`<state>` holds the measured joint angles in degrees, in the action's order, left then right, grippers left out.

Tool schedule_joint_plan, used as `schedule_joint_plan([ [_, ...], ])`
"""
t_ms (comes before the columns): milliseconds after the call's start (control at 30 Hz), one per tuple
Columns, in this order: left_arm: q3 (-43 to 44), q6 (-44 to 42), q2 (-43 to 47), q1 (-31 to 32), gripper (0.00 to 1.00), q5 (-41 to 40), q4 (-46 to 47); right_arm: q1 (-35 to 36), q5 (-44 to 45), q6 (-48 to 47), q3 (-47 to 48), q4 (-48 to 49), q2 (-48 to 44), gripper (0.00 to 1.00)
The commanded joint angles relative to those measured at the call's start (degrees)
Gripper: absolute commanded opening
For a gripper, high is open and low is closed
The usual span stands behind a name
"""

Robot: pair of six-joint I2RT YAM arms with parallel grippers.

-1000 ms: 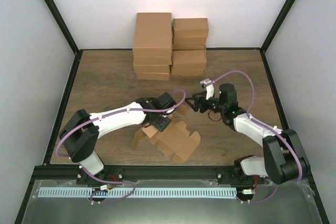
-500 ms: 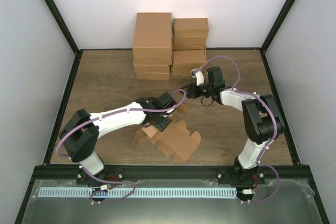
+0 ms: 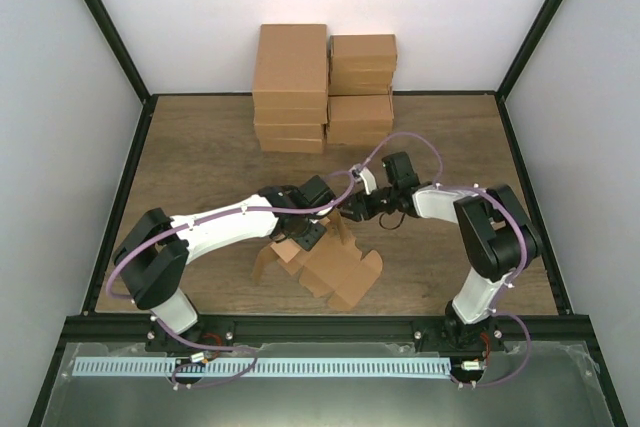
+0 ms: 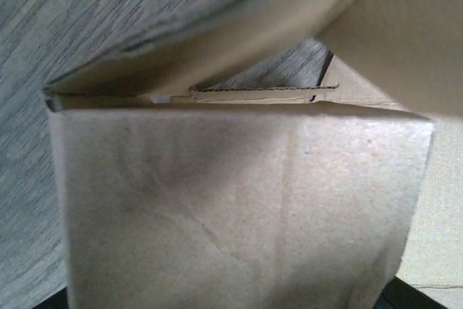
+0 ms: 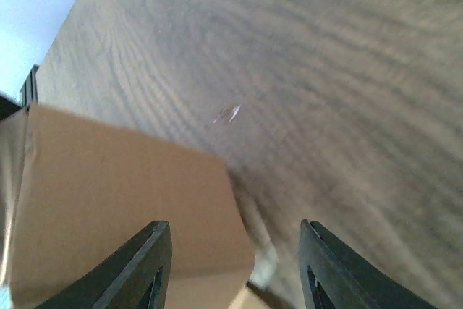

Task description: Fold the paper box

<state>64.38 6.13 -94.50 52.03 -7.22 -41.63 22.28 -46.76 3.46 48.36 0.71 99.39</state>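
The paper box (image 3: 342,269), a tan die-cut sheet partly folded, lies near the table's front middle. One flap (image 3: 343,235) stands up at its far edge. My left gripper (image 3: 305,234) rests on the box's left part. In the left wrist view a cardboard panel (image 4: 239,200) fills the frame and hides the fingers. My right gripper (image 3: 352,209) sits just behind the raised flap. In the right wrist view it (image 5: 233,226) is open, with the tan flap (image 5: 123,208) beside its left finger (image 5: 148,265) and bare wood between the tips.
Two stacks of wider brown cartons (image 3: 290,87) (image 3: 361,87) stand against the back wall. The wooden table (image 3: 200,157) is bordered by black frame posts and white walls. A purple cable loops over each arm.
The right arm has swung its gripper left and nearer, up to the box's far flap, and its jaws have narrowed a little. The flap now stands more upright. The left arm is still.
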Motion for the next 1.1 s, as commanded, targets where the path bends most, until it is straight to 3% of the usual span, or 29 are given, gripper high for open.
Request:
schedule_joint_plan([
  [0,-0.22,-0.33,0.63,0.14,0.56,0.70,1.04,1.62,-2.88,-1.78,-2.92,-0.05,-3.79,0.50],
  [167,-0.14,-0.42,0.48,0.15,0.56,0.59,0.91,3.08,-4.30,-1.67,-6.69,3.57,-6.44,0.50],
  [367,-0.01,-0.51,0.96,0.18,0.56,2.68,0.93,4.47,0.38,-3.98,-8.71,6.06,-8.24,0.47],
  [567,0.30,-0.33,0.46,0.17,0.56,3.20,0.54,7.38,3.21,-5.82,-14.46,19.49,-11.28,0.43],
  [1067,-0.52,-1.38,0.97,0.17,0.56,5.87,1.23,9.10,-0.47,-6.72,-24.99,37.41,-12.00,0.43],
])
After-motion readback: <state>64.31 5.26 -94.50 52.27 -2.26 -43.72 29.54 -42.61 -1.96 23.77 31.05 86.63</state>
